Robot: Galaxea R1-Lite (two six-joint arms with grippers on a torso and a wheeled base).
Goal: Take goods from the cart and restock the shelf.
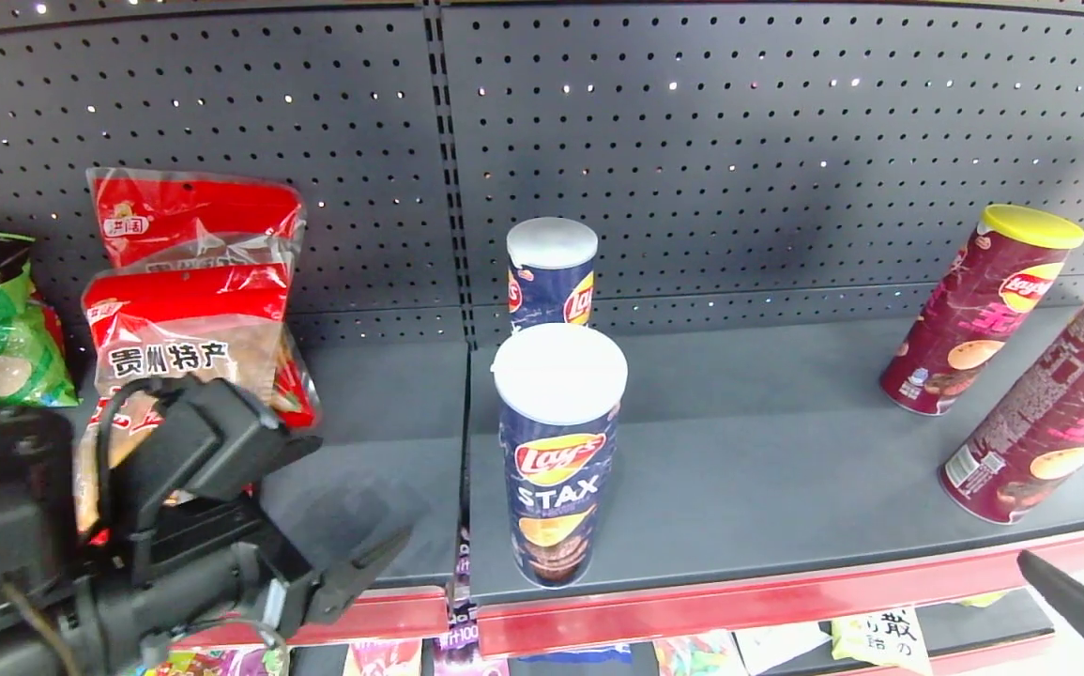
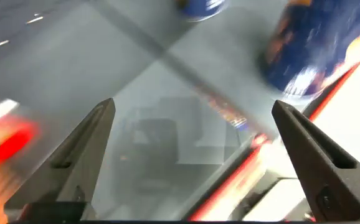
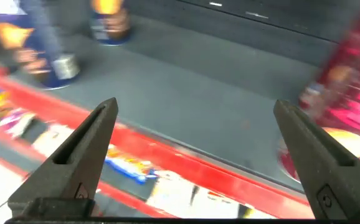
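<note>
- Head view: my left arm sits low at the left, folded. Its black left tool (image 1: 363, 573) points right, toward the front blue canister near the red price rail (image 1: 739, 596) along the front of the shelf (image 1: 748, 469).
- My right tool (image 1: 1081, 526) pokes in at the lower right corner as two dark tips, well apart.
- The front blue canister (image 1: 558, 460) stands upright near the rail, with the rear blue canister (image 1: 551, 272) straight behind it. Both are glossy printed cylinders with flat pale lids.
- The maroon canisters (image 1: 978, 310), capped in yellow, stand at the shelf's right end.
- Crinkly red bags (image 1: 194, 310) of clear film lean on the perforated back panel (image 1: 692, 141). The shelf deck is matte grey metal.
- Left wrist view: my left tool (image 2: 194, 106) is spread wide, its tapered black fingers (image 2: 96, 149) over the grey deck by the rail (image 2: 230, 180). The front blue canister (image 2: 317, 43) is a blur just beyond one finger, and the rear one (image 2: 198, 6) is farther off.
- Right wrist view: my right tool (image 3: 195, 104) is also spread wide, hanging over the rail (image 3: 167, 155). Grey deck shows between the fingers (image 3: 80, 155). One of the maroon canisters (image 3: 348, 81) is near one finger, and both blue canisters (image 3: 43, 43) are well off on the other side.
</note>
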